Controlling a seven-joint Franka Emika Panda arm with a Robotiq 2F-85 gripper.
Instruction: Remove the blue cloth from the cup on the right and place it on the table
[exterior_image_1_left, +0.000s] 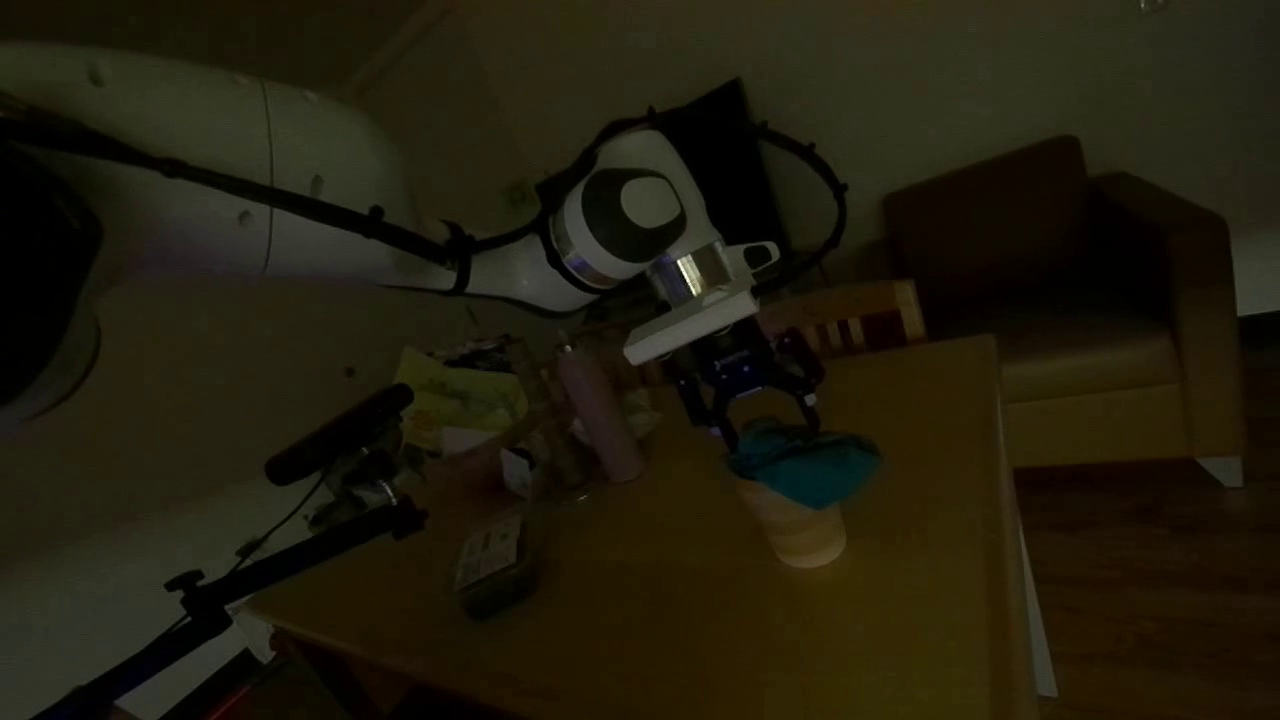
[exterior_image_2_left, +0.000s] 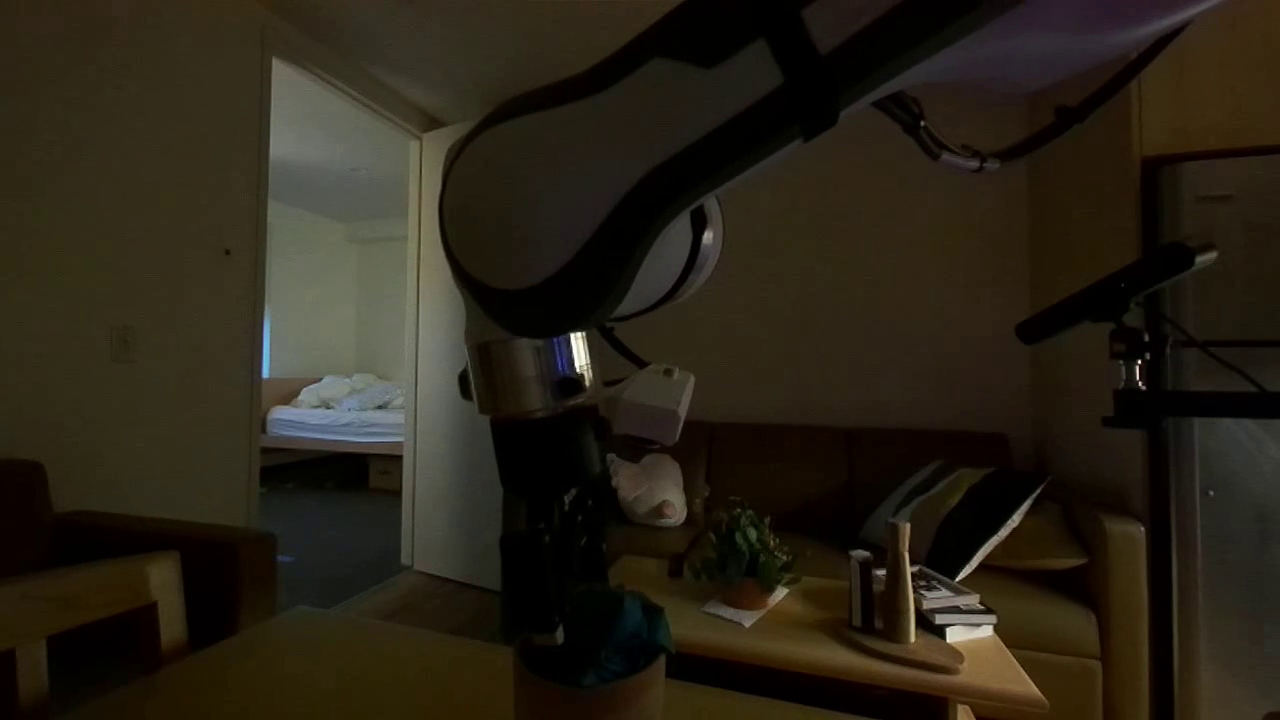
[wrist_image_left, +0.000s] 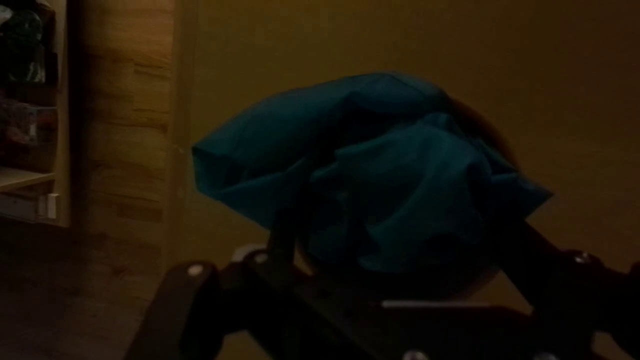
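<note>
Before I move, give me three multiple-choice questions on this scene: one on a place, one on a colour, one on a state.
1. Where is the blue cloth?
A. Bunched in the mouth of the cup
B. Underneath the cup
C. Beside the cup, apart from it

2. What colour is the tall bottle?
A. Bright yellow
B. Black
C. Pink

3. How do the fingers stand?
A. Shut against each other
B. Spread apart
C. Hidden from every view

Right letters:
1: A, since both exterior views show it bunched in the cup's opening.
2: C, since its body looks pinkish in an exterior view, even in the dim light.
3: B, since the wrist view shows a wide gap between them, with cloth in it.
</note>
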